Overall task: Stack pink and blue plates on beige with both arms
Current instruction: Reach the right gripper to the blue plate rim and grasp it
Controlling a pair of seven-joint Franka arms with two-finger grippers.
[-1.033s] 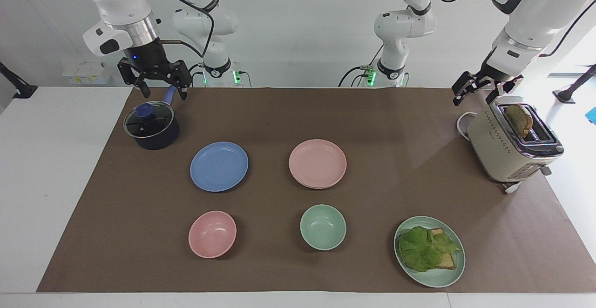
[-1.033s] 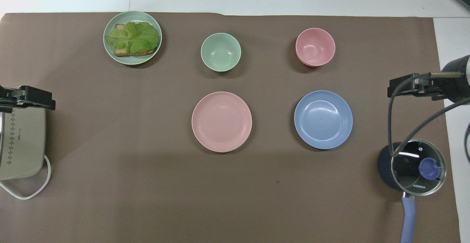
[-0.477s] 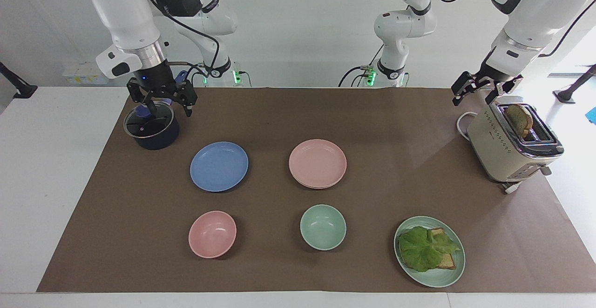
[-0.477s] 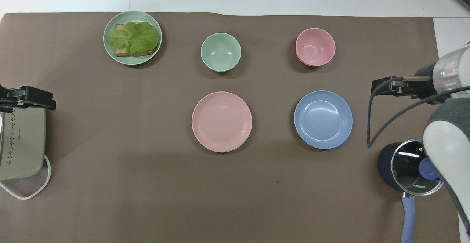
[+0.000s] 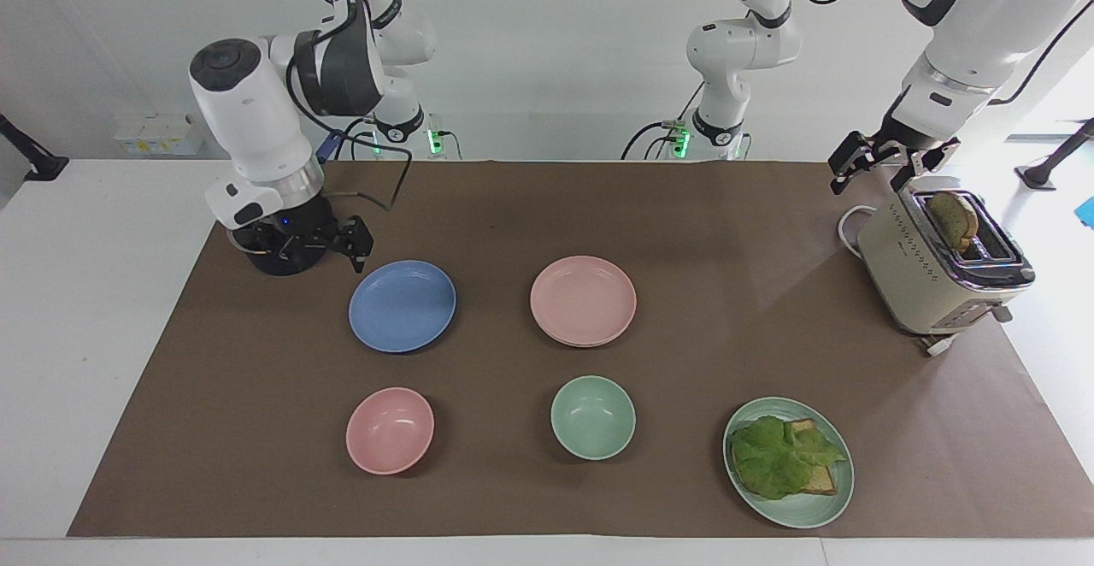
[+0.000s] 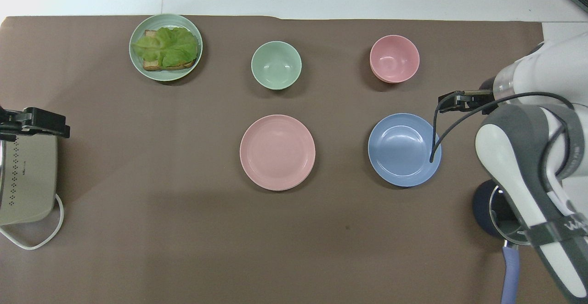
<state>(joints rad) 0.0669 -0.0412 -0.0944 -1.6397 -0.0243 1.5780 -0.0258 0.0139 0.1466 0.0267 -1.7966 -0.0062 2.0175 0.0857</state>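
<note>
Two claws, both spread wide and empty: my right gripper (image 5: 320,245) is still high at centre-left of the facing view, coming down towards the blue plate (image 5: 402,305) to take its rim, while my left gripper (image 5: 880,164) waits over the toaster (image 5: 932,271) at upper right. The glossy pink plate (image 5: 583,300) sits mid-frame, and beneath its edge shows a second rim, perhaps the beige one.

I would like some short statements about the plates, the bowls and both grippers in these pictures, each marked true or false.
1. The round blue plate lies bare on the brown mat. True.
2. The right gripper holds the blue plate. False: it is open, still high above the table, holding nothing.
3. The pale pink plate lies on another plate. True: a rim shows beneath it.
4. The left gripper is over the small green bowl. False: it waits by the beige toaster.
</note>
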